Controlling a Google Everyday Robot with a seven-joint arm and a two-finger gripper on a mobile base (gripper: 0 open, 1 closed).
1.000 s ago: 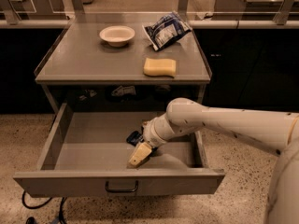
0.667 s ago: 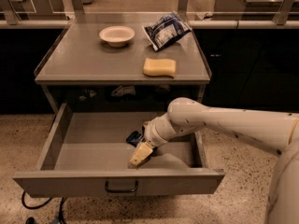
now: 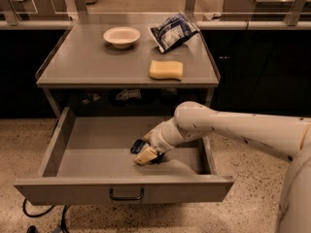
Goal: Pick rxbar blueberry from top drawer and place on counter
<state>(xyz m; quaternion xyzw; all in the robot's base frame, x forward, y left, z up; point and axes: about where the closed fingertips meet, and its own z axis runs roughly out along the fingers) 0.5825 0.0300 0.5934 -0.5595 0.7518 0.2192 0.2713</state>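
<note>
The top drawer [image 3: 92, 152] stands pulled open below the counter [image 3: 92, 62], with its dark pull handle [image 3: 126, 194] facing me. My gripper [image 3: 146, 155] reaches down into the drawer from the right, low over the drawer floor right of its middle. A small dark navy piece, the rxbar blueberry [image 3: 137, 146], shows right at the gripper's left side, touching it. Most of the bar is hidden behind the gripper.
On the counter are a white bowl [image 3: 121, 35], a blue-and-white chip bag [image 3: 172, 30] and a yellow sponge [image 3: 166, 69]. My white arm [image 3: 233, 132] crosses the drawer's right wall. Dark cabinets flank the counter. A cable [image 3: 43, 212] lies on the floor at bottom left.
</note>
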